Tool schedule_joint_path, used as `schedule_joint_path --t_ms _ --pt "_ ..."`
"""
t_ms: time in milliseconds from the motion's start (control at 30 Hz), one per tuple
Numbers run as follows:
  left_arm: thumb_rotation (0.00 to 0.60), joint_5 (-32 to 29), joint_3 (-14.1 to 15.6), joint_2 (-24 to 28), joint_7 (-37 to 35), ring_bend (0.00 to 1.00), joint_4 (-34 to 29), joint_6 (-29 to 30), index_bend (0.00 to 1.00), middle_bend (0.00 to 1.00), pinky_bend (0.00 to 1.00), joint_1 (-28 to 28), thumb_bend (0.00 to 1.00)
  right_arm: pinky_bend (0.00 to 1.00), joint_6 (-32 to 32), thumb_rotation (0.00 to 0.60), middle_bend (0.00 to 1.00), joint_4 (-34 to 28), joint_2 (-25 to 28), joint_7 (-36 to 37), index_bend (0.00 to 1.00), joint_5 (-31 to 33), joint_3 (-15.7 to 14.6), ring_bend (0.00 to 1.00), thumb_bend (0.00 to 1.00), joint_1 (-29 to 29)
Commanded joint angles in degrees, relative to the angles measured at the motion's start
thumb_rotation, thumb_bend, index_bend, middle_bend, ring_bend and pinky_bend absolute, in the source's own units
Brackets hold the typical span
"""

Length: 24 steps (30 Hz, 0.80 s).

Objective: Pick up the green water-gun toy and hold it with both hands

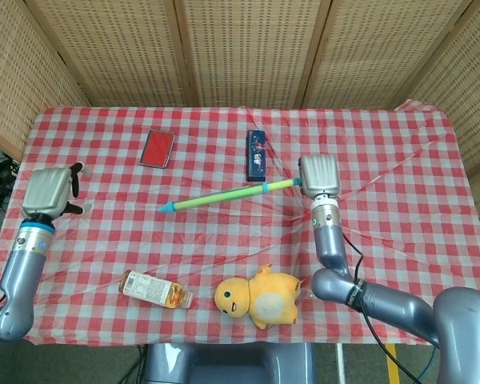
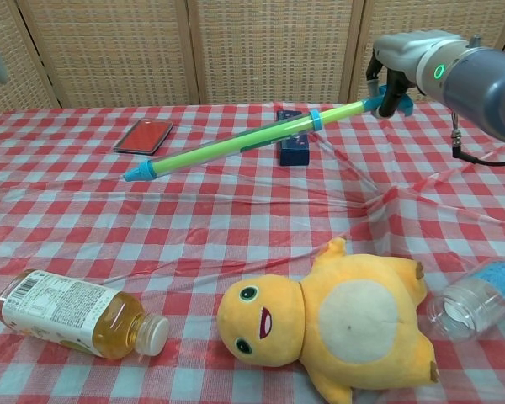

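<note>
From the head view, the right robot hand (image 1: 319, 175) grips one end of the green water-gun toy (image 1: 224, 197), which slants above the checkered surface (image 1: 400, 160), while the left robot hand (image 1: 48, 190) hangs apart at the left edge holding nothing, how far its fingers are spread hard to tell. From the chest view, the right robot hand (image 2: 396, 71) holds the toy (image 2: 236, 148) aloft, its blue tip (image 2: 137, 173) low toward the red case (image 2: 142, 135), above a plush duck (image 2: 337, 318) and bottle (image 2: 71, 314).
</note>
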Motion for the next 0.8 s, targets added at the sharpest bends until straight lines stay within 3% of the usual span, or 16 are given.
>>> schedule_joint_path --t_ms 33,267,500,667,800 --pt "0.600 -4.4 -1.0 -0.5 0.6 0.71 1.7 -3.5 0.52 0.82 0.59 -3.8 0.15 0.77 -0.7 0.600 1.00 1.1 -0.4 0.5 0.80 0.3 0.2 1.00 0.53 0.5" --pt "0.600 -12.6 -0.8 -2.9 4.7 0.75 3.1 -5.2 0.53 0.85 0.64 -10.1 0.15 0.77 -1.3 0.600 1.00 2.2 -1.0 1.5 0.80 0.8 0.7 1.00 0.53 1.0" --pt "0.600 -26.0 -0.1 -3.9 10.7 0.79 3.5 -5.6 0.50 0.89 0.68 -17.6 0.16 0.77 -0.9 0.600 1.00 0.6 -0.1 1.5 0.80 2.0 1.1 1.00 0.53 1.0" --pt "0.600 -35.7 0.5 -2.5 13.2 0.82 2.9 -8.0 0.47 0.92 0.72 -21.9 0.17 0.77 -0.5 0.600 1.00 -1.0 0.8 1.7 0.80 2.7 1.2 1.00 0.53 0.6" --pt "0.600 -39.7 2.3 -1.4 15.5 0.83 2.8 -9.1 0.47 0.92 0.73 -24.6 0.15 0.77 -0.3 0.600 1.00 -1.8 1.4 1.8 0.80 3.1 1.0 1.00 0.53 0.4"
